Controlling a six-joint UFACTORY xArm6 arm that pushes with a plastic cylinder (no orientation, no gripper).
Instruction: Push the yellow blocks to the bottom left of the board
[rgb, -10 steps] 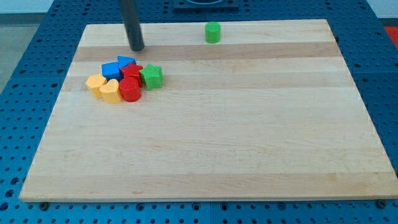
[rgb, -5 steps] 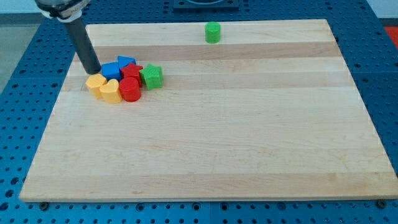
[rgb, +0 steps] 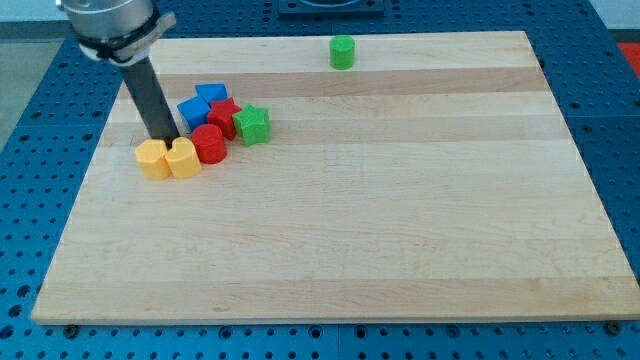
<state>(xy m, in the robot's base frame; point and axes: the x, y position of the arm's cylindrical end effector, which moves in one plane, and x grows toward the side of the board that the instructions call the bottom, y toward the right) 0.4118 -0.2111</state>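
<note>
My tip (rgb: 165, 138) has no hand, sitting at twelve o'clock of the two yellow blocks (rgb: 168, 159). Pushing toward seven, the red cylinder (rgb: 209, 144) touching them could drag along.

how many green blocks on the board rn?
2. One green block sits alone near the view's top edge. The green star is at the right end of the cluster at upper left. None appear hidden.

Straight dark rod under a grey ribbed collar; my tip (rgb: 164, 137) blunt
</note>
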